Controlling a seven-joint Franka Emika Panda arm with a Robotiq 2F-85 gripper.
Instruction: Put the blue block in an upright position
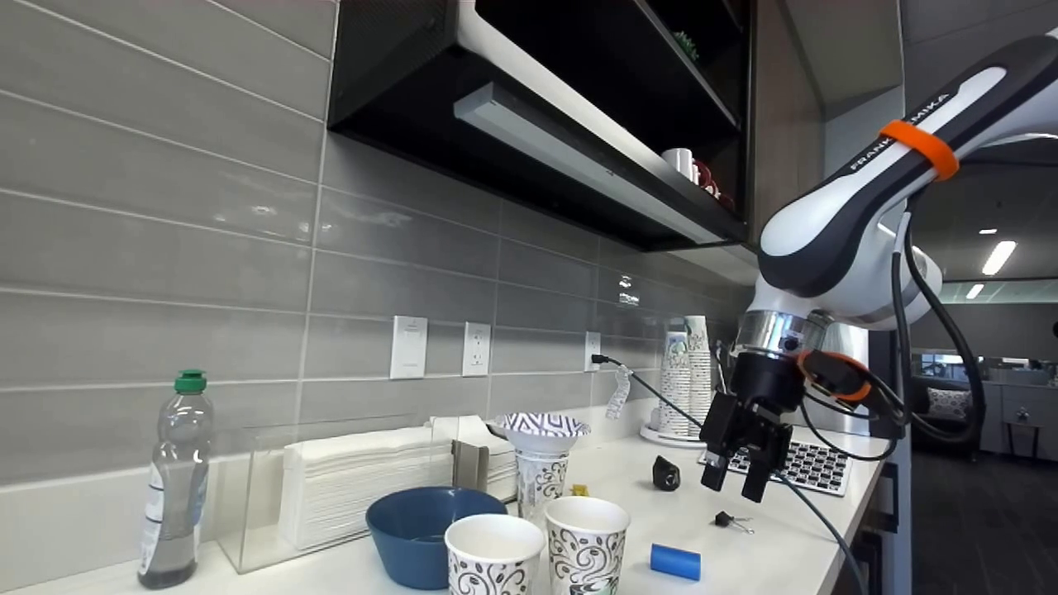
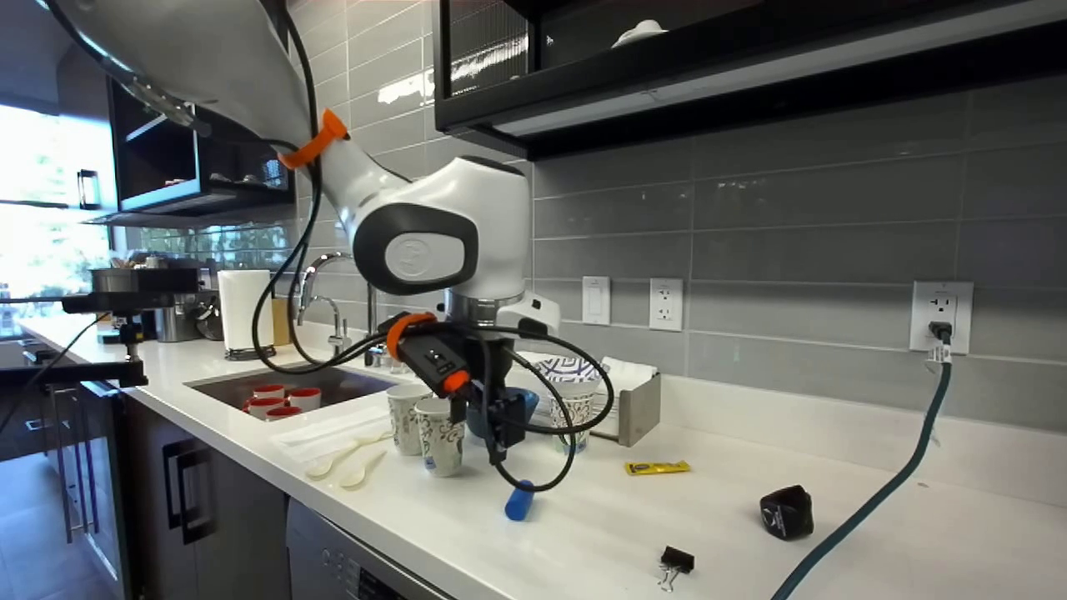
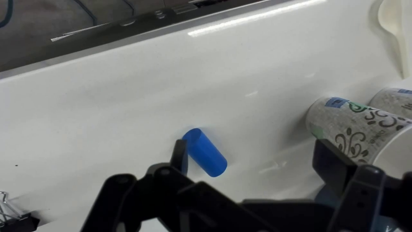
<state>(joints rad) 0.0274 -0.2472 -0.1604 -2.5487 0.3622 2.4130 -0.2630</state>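
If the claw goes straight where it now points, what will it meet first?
The claw would probably meet the white counter beside the blue block first, though one finger might touch the block; depth is unclear.

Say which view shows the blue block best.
Wrist view: the blue block looks largest, side and one end visible. Both exterior views show it smaller, lying down; in an exterior view, a cable overlaps it.
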